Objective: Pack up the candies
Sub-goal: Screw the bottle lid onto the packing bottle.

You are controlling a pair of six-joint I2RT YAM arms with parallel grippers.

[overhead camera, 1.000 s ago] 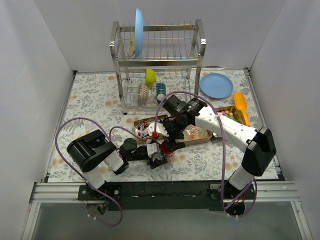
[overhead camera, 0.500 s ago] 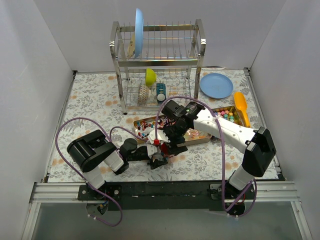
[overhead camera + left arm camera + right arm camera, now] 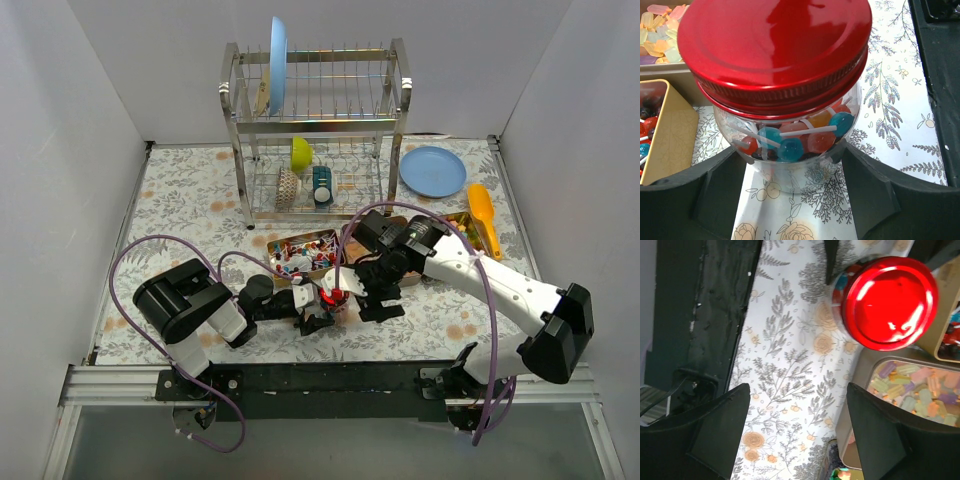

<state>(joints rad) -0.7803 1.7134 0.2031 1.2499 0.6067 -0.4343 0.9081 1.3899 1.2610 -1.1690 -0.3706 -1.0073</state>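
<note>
— Where do the candies [image 3: 785, 148] sit?

— Round blue, red and orange ones on white sticks fill the clear glass jar [image 3: 790, 180]. It stands upright on the flower-patterned bench [image 3: 790, 340] under a glossy red metal lid [image 3: 890, 302]. Pale yellow, pink and lilac translucent pieces lie loose in a shallow gold metal tin [image 3: 857, 367] just beside the jar. Red, white and blue ones fill a second gold tin [image 3: 672, 135] next to it.

— And the left end effector [image 3: 792, 157]?

— It lies low over the bench with the jar between its black fingers [image 3: 720, 190]. Both press the glass below the lid, so it is clamped on the jar.

— The right one?

— The right end effector [image 3: 799, 390] hangs above the bench just beside the jar, on the side away from the left one. Its fingers are wide apart with only the printed surface between them, and it touches neither jar nor lid.

— Is the lid seated?

— It covers the jar's mouth. Whether it is screwed tight cannot be told.
</note>
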